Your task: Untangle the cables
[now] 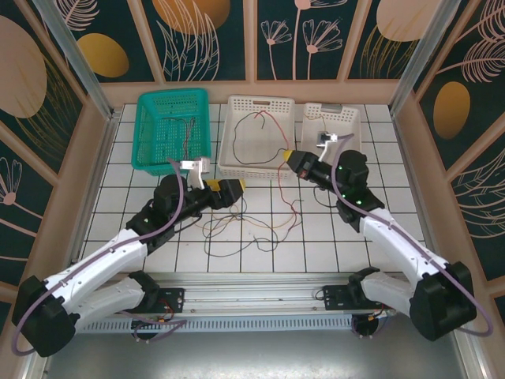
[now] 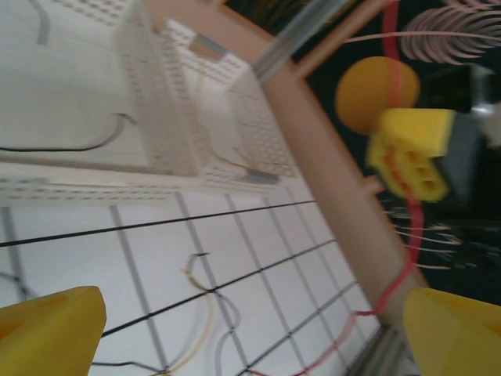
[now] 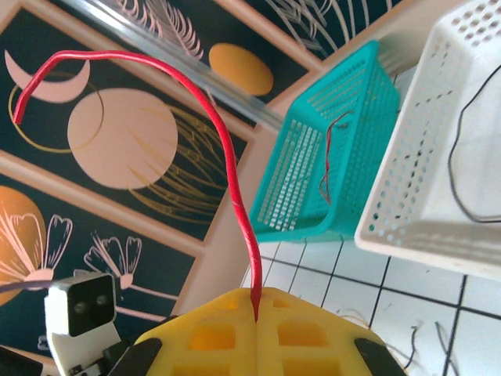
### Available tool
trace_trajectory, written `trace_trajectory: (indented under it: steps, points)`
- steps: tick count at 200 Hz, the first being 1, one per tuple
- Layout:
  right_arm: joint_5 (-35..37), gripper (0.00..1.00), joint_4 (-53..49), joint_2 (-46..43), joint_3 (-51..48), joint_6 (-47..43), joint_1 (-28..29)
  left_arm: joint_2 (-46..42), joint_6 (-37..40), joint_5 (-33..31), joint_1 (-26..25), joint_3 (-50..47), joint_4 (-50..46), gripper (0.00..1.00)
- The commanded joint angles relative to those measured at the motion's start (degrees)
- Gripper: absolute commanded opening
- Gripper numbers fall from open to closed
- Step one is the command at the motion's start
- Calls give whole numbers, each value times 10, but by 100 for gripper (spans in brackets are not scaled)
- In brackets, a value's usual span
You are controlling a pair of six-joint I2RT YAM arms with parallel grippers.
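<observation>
The cables lie as a loose tangle of dark, tan and red wires (image 1: pixel 245 229) on the tiled table between the arms. My right gripper (image 1: pixel 289 160) (image 3: pixel 256 317) is shut on a red cable (image 3: pixel 227 149), held up off the table at the front of the middle white basket. That red cable (image 1: pixel 293 207) hangs from it down to the tangle. My left gripper (image 1: pixel 237 188) (image 2: pixel 250 337) is open above the tangle's left side, with nothing between its yellow fingers (image 2: pixel 47 333). Under it lie a tan cable (image 2: pixel 205 313) and dark cables.
Three baskets stand along the back: a teal one (image 1: pixel 146 134) holding a thin dark-red wire (image 1: pixel 188 130), a middle white one (image 1: pixel 260 100) holding a black wire, and a small white one (image 1: pixel 355 118). Wooden walls close in both sides.
</observation>
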Motion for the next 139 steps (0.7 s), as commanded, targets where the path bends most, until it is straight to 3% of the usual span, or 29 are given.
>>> trace_trajectory:
  steps: [1,29,111,139]
  points:
    - [7,0,7,25,29,-6,25,8,-24,55,-11,-1,92,97]
    - [17,0,11,64,48,-8,59,26,-23,54,-26,4,97,95]
    - [27,0,-5,135,102,-14,116,73,-19,53,-59,9,106,72]
    - [29,0,-6,140,104,-15,123,78,-9,43,-60,20,85,57]
